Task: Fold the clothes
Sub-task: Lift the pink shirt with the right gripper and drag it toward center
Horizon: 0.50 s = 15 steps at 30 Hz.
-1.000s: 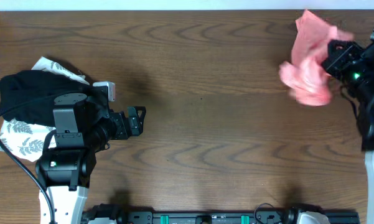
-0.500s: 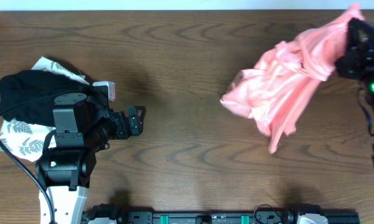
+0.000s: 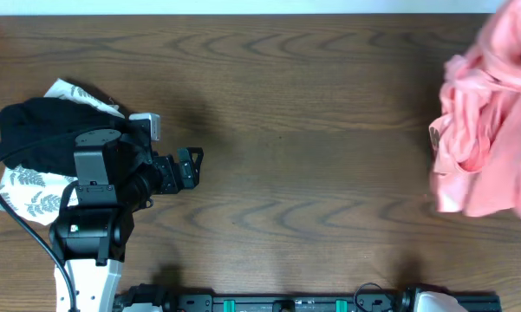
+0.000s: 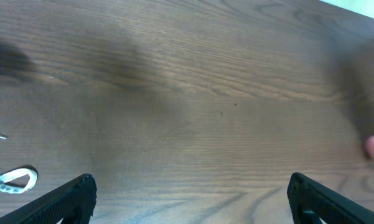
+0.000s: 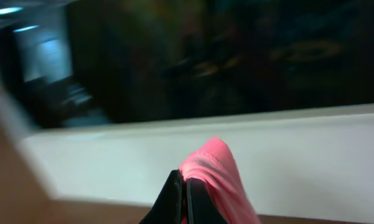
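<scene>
Your right claw (image 5: 185, 199) has swung the T-shirt (image 3: 490, 147) to the table's (image 3: 286, 130) right edge, pinching it; left claw (image 3: 191, 167) spread.

Dark wooden table (image 3: 277, 104) — black garment (image 3: 35, 130); white leaf-print garment (image 3: 30, 198) beneath
</scene>
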Available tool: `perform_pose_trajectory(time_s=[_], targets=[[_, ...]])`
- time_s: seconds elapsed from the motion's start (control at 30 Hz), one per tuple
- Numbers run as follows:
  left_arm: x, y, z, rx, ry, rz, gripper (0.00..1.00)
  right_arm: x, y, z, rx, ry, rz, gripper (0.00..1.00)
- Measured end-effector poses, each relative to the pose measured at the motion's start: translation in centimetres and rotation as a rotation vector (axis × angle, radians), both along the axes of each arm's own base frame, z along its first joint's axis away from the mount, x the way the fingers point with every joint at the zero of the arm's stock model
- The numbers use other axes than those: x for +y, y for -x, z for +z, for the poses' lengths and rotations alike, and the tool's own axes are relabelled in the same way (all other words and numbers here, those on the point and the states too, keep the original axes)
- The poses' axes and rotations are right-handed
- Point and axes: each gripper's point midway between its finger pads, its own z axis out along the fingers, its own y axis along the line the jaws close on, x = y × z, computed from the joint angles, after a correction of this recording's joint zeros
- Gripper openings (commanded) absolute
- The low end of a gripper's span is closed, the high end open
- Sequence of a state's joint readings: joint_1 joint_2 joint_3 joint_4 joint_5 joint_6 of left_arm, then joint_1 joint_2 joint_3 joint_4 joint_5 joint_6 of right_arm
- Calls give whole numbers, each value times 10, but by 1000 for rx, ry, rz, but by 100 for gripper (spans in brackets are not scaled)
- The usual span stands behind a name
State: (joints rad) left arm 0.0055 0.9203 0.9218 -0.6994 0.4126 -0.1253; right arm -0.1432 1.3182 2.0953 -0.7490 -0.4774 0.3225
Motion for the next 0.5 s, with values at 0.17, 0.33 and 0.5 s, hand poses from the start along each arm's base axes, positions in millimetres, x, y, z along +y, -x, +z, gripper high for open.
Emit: perform_pose_trajectory(time_s=[0.17, 0.33, 0.5], targets=[[0, 0, 0, 0, 0, 0, 98, 24, -56, -54, 192, -67, 207, 1], [0, -3, 3, -15, 0, 0, 98, 59, -112, -124, 388, -105, 345, 3], [0, -4, 4, -24, 0, 0, 98, 107, -139, -177, 493, -59, 445, 6]])
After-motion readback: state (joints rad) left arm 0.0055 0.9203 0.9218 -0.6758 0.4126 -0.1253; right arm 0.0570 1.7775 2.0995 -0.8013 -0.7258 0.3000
